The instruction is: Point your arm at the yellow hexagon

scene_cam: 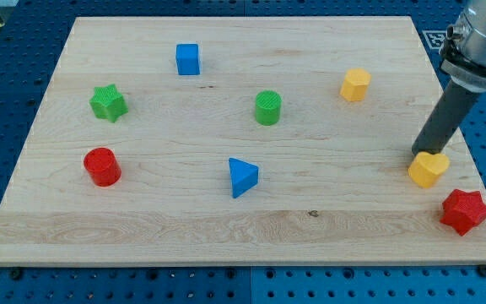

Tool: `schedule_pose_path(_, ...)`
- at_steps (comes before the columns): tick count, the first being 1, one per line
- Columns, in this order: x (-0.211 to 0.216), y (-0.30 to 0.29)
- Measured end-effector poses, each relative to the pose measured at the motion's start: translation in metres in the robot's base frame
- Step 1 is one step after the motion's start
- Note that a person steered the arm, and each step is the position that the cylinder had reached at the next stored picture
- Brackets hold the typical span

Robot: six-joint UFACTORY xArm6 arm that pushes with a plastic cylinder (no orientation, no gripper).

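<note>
Two yellow blocks show. One yellow block (pixel 355 84), which looks hexagonal, sits at the upper right of the wooden board (pixel 226 228). A second yellow block (pixel 429 170), with a faceted shape I cannot make out for certain, sits near the board's right edge. My tip (pixel 418 154) rests right at the upper left side of this second yellow block, touching or almost touching it. The dark rod slants up from there to the view's top right.
A red star (pixel 465 211) lies at the board's lower right corner, just below the near yellow block. A green cylinder (pixel 267 108), blue triangle (pixel 243 177), blue cube (pixel 188 59), green star (pixel 108 103) and red cylinder (pixel 102 166) lie further left.
</note>
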State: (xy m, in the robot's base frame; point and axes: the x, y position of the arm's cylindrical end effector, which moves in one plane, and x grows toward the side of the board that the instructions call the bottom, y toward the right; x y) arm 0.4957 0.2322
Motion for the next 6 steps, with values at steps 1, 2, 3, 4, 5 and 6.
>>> schedule_pose_path(1,0.01,0.0)
schedule_pose_path(2,0.013,0.0)
schedule_pose_path(3,0.013,0.0)
schedule_pose_path(4,-0.028,-0.022)
schedule_pose_path(5,-0.075,-0.089)
schedule_pose_path(6,-0.114,-0.145)
